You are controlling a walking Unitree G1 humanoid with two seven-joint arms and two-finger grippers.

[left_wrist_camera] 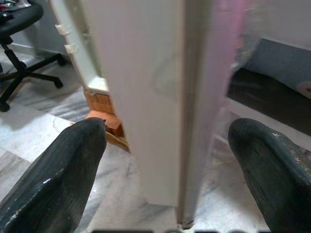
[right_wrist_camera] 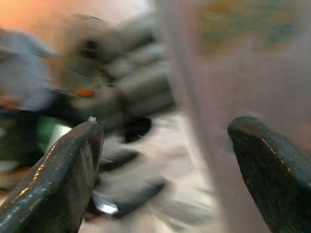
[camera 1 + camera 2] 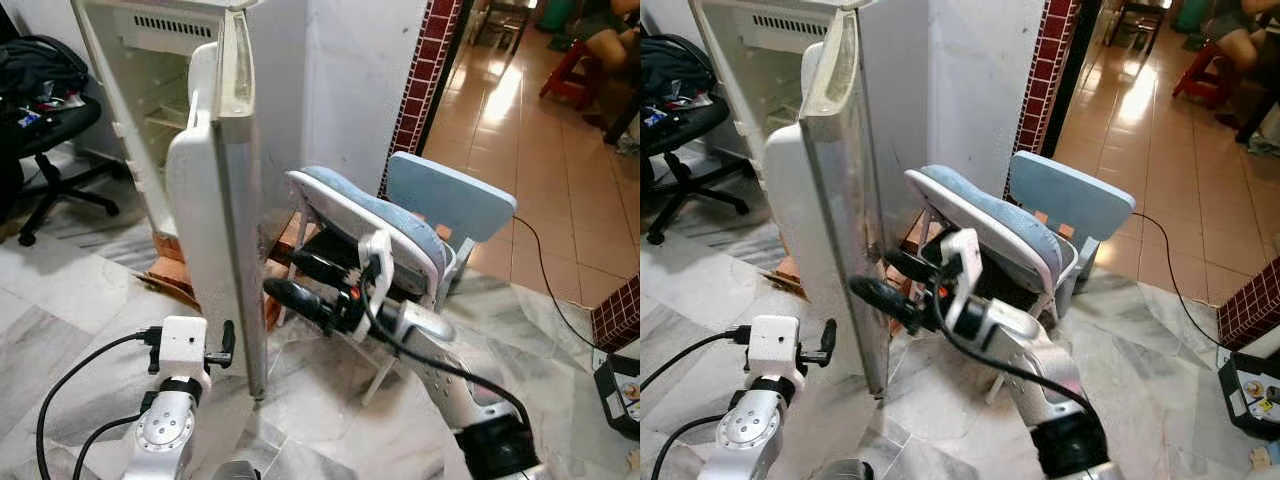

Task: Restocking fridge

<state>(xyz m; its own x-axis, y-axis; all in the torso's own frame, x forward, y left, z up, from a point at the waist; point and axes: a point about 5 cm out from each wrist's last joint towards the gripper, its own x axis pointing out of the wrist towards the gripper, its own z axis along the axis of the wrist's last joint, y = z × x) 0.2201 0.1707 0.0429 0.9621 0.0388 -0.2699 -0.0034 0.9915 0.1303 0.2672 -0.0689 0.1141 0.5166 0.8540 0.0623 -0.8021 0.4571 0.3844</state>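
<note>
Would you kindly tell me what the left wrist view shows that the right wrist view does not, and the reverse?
Left wrist view alone: the black office chair, the bricks under the fridge, and the door's sharp bottom edge. Right wrist view alone: a blurred jumble of dark and blue things that cannot be made out. Shared: each looks past its own open gripper, left gripper and right gripper, at the pale fridge door.

Both arms reach forward, left gripper [image 1: 167,165] and right gripper [image 2: 165,165] spread wide.

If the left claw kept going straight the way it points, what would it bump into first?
Most likely the fridge door: its edge stands dead ahead between the open left claw's fingers. How near it is cannot be judged.
</note>
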